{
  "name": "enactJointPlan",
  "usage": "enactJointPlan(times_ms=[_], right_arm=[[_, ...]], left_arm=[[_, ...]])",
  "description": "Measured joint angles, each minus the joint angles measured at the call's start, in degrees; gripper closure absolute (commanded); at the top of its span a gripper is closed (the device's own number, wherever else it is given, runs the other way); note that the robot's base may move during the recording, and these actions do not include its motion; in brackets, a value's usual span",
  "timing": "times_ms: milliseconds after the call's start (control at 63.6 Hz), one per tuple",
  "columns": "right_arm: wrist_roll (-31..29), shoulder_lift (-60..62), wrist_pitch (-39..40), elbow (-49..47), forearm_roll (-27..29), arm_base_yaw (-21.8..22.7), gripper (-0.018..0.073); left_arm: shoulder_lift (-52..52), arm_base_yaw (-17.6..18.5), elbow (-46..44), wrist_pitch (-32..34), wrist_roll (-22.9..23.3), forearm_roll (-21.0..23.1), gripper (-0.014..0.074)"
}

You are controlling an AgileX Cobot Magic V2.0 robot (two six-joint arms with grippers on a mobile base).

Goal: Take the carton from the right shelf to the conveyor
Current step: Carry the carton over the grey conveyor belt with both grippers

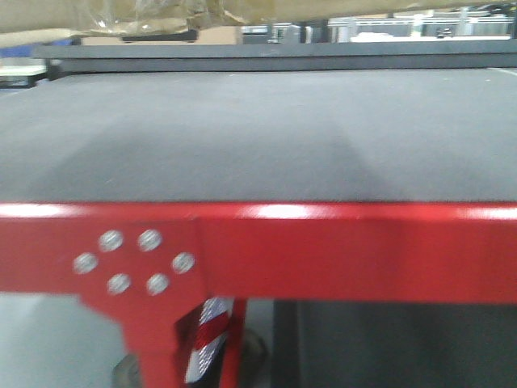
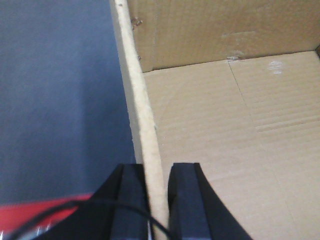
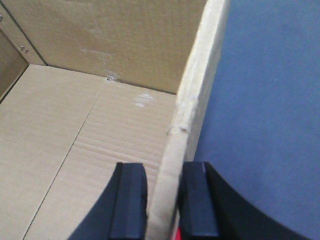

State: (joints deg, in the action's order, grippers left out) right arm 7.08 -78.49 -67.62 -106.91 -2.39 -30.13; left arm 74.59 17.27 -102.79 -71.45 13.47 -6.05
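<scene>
The carton (image 1: 266,11) is an open brown cardboard box; its underside with crinkled clear tape (image 1: 137,18) shows along the top edge of the front view, above the conveyor's dark grey belt (image 1: 258,137) and red frame (image 1: 339,242). My left gripper (image 2: 156,172) is shut on the carton's left wall (image 2: 142,115), one finger inside and one outside. My right gripper (image 3: 165,172) is shut on the carton's right wall (image 3: 195,100) in the same way. The carton's inside (image 2: 225,130) is bare. The belt lies under both walls (image 3: 270,100). The right shelf is out of view.
Several silver bolts (image 1: 133,260) sit on the red frame's corner plate. A red leg with red-and-white striped tape (image 1: 206,339) stands below it. A dark rail (image 1: 275,55) closes the belt's far side, with racks and boxes (image 1: 388,28) behind.
</scene>
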Motion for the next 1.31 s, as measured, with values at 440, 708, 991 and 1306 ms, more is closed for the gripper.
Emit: enactJointPlan(times_ms=[440,708,991,1306], right_arm=[[0.0,0.0,0.0,0.0,0.0,0.0,0.0626],[0.0,0.0,0.0,0.0,0.0,0.0,0.0626],[0.0,0.0,0.0,0.0,0.0,0.0,0.0626],[0.0,0.0,0.0,0.0,0.0,0.0,0.0626]], left_arm=[[0.0,0.0,0.0,0.0,0.0,0.0,0.0606],[0.0,0.0,0.0,0.0,0.0,0.0,0.0606],[0.0,0.0,0.0,0.0,0.0,0.0,0.0606],[0.0,0.0,0.0,0.0,0.0,0.0,0.0606]])
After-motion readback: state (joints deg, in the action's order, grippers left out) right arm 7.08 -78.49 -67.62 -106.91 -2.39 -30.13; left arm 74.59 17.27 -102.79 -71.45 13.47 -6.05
